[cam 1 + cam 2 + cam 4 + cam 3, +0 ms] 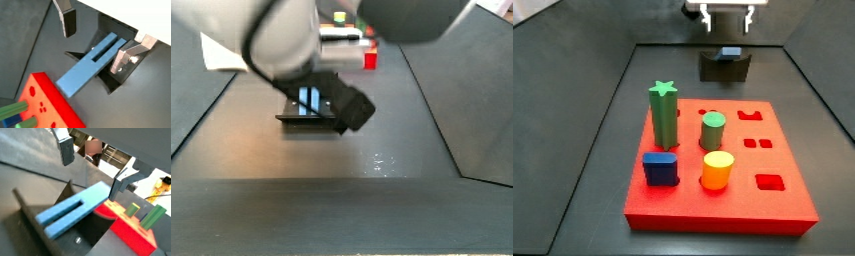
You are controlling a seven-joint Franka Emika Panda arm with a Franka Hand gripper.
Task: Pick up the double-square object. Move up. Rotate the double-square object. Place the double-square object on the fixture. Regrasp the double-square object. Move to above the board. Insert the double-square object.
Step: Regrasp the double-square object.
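The jaws stand wide apart and hold nothing: in both wrist views the two silver fingers (65, 20) flank open air, with the double-square object (90, 65) lying below and between them, clear of both pads. The gripper (97, 37) hangs just above the bar, not touching it.

The bar rests in the fixture (115, 82), seated in the notch and leaning out at a slant, one end down in the dark bracket and the other jutting free toward the board (47, 105). That propped pose looks deliberate: the fixture serves as a rest so the bar can be let go and taken again at a different angle, one better suited to lowering it upright into a cut-out. Judging by this, the placing step is done and the regrasp is the step in hand.

In a side view the gripper (726, 14) sits at the far end of the table, directly over the fixture (724, 68), fingers pointing down, well apart from the board (727, 205) and its pegs. The bar's slot (75, 207) runs along its length, between the jaws' line of closing.
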